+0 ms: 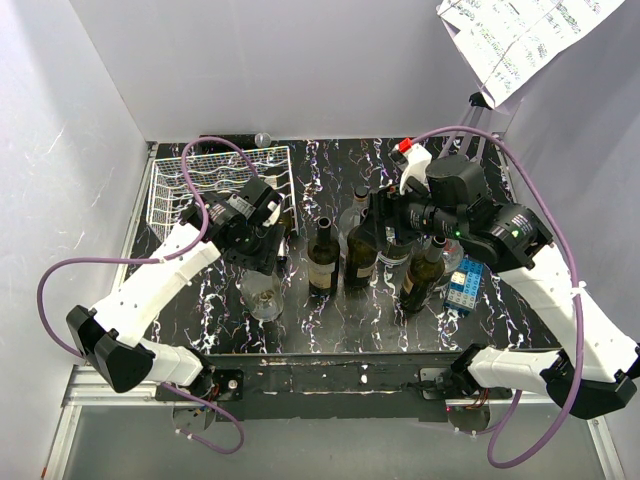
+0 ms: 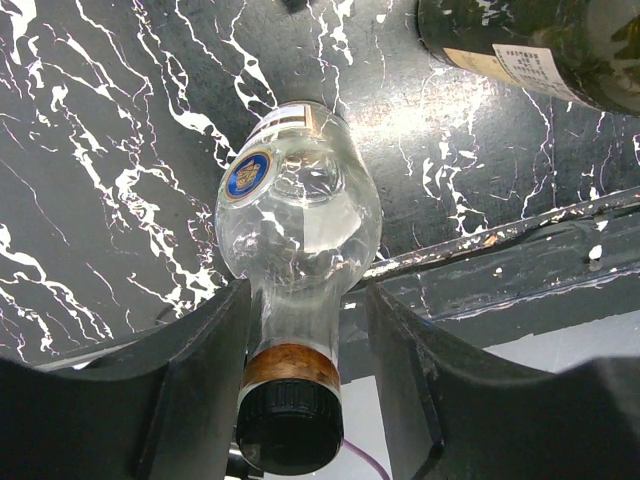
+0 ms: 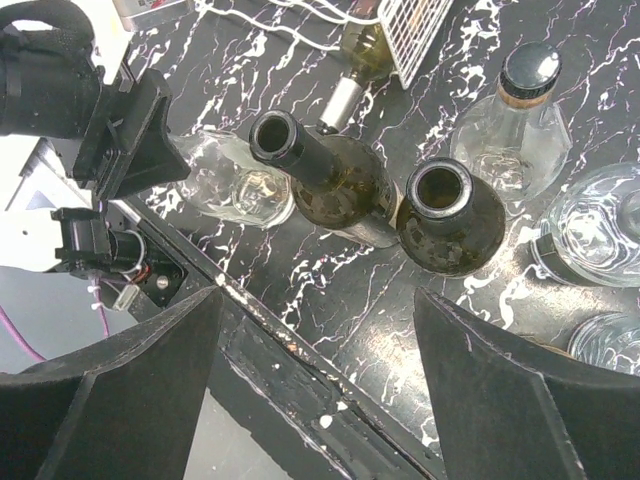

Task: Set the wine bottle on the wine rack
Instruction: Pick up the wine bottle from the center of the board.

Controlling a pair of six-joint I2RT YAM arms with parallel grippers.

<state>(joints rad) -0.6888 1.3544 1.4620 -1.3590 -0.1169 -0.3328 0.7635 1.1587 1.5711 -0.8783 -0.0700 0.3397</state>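
Clear bottle between left gripper jaws

The wine rack sits at the back left of the table. A row of bottles stands in the middle. A clear bottle stands left of them, in front of the rack.

Wire rack: from above, its near right part is covered by the left gripper. The right wrist view shows only one corner, cut by the top edge.
Clear bottle: from above, its neck hidden under that gripper. The badge print is too small to read.
Dark bottle: cut off by the top edge of the left wrist view, and its label text is blurred.
Paper sheet: runs off the top right corner, and its print is unreadable.
Glassware: cut by the right edge.
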